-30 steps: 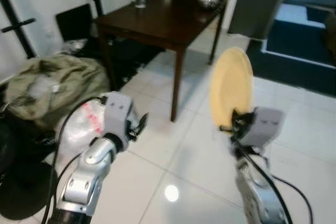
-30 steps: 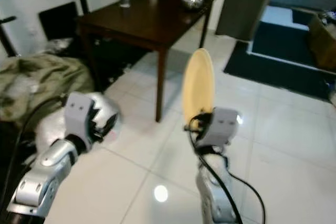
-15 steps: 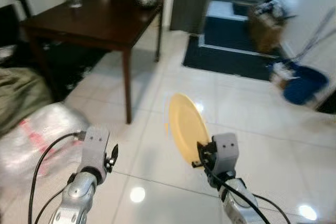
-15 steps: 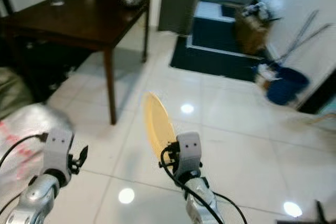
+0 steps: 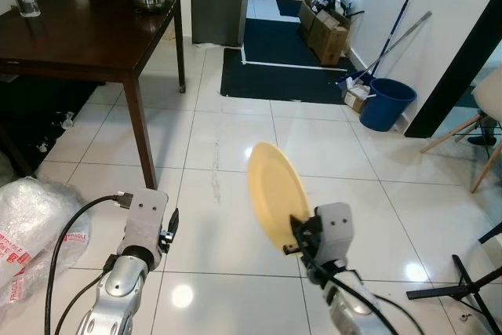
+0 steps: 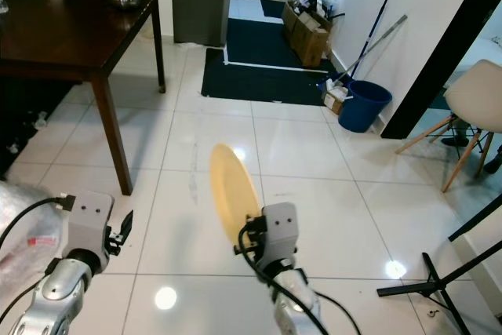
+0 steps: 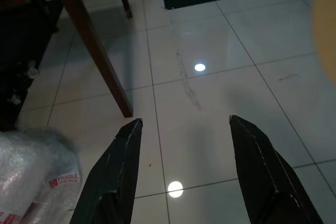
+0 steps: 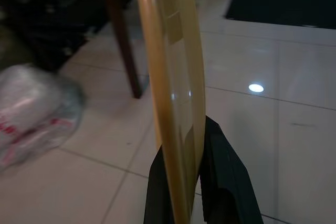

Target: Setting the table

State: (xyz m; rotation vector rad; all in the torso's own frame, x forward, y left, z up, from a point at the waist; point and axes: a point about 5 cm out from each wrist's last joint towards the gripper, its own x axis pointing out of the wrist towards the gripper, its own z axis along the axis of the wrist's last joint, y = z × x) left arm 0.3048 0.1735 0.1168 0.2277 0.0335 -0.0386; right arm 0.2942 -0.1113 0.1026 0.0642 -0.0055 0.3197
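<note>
My right gripper (image 8: pixel 181 182) clamps the yellow plate (image 5: pixel 276 194) upright; my left gripper (image 7: pixel 186 145) hangs wide open, empty.

Head stereo pair: high, looking fwd/down over tiled floor (image 5: pixel 235 127); dark surface (image 5: pixel 70 29) at 10 o'clock, shared. Wrist cams: low, close, along fingers; both share the surface's leg (image 7: pixel 92 45) and floor.
</note>
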